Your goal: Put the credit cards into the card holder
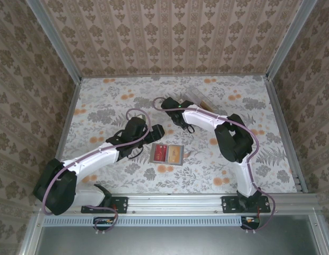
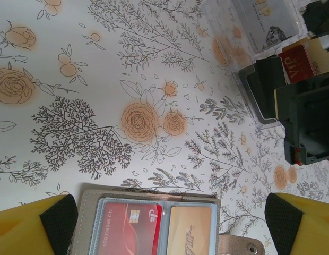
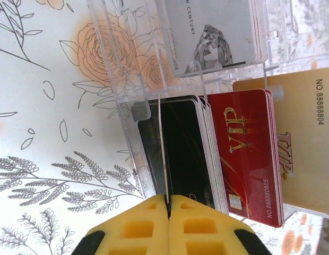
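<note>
The card holder [image 2: 93, 199] lies open and flat on the worktop [image 2: 74, 79], in front of the arm bases. It is a grey-taupe folding wallet with a matte, soft-looking border. On its right side is a strap tab [image 2: 240, 245] with a small round metal stud. Two clear glossy sleeves sit side by side in the holder. One holds a red card [image 2: 130, 228] with a chip and printed digits, the other an orange-gold card [image 2: 188, 231] with slanted lettering.

The left claw [image 2: 170, 219] hangs over the holder with its yellow, black-padded fingers spread wide to either side of it, gripping nothing.

Beyond the holder and slightly to its right stands a transparent, hard-walled plastic box [image 3: 137, 139] with upright dividers. It carries more credit cards in stacks: black ones [image 3: 180, 154], a shiny red VIP card [image 3: 244, 149], a gold one [image 3: 305, 133] and a pale grey one with a diamond print [image 3: 212, 42].

At that box, the right claw [image 3: 168, 204] has its ribbed yellow pads pressed together on a thin pale edge-on card [image 3: 162, 149] by the black stack.

The worktop covering is white with line-drawn branches and orange roses.
</note>
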Robot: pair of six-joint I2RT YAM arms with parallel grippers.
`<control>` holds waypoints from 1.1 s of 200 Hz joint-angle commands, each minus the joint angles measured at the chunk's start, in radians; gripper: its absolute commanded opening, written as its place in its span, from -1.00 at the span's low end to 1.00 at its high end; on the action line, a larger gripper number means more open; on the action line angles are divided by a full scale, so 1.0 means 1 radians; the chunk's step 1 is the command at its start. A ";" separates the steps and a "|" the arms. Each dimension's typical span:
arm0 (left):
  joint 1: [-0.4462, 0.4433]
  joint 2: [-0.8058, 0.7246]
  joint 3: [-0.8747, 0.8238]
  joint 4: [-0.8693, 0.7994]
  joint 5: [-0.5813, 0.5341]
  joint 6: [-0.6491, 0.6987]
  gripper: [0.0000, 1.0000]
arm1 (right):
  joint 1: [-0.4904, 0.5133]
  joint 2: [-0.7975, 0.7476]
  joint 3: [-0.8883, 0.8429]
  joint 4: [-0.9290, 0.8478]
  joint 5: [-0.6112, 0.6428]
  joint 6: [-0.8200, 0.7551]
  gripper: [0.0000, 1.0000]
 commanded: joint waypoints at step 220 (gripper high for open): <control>0.009 0.051 0.039 -0.066 0.010 -0.001 0.88 | -0.069 -0.329 -0.033 -0.223 -0.400 0.751 -1.00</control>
